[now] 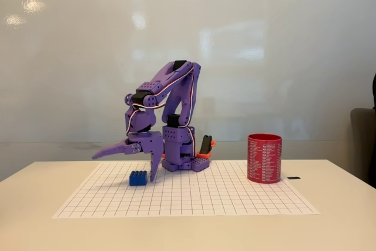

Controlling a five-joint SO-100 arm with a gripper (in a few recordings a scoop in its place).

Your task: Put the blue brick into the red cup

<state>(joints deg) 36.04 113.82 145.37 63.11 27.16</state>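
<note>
In the fixed view the purple arm (170,116) is folded low over the gridded mat (188,195), and its claw (136,160) stands wide open: one finger juts out level toward the tabletop's left edge, the other points straight down, with its tip at the right side of the blue brick (138,178). The brick lies flat on the mat, left of the arm's base and toward the tabletop's rear edge. The red cup (264,158) stands upright near the mat's right border, well apart from the brick. From this side angle it is hard to say whether the lower finger already touches the brick or hangs just behind it.

The step in hand looks like the grasp. To do it well, the claw should probably drop so the brick sits squarely between both fingers, gripping across its short sides, then close firmly before lifting, clear the cup's rim, and release over the mouth.
</note>
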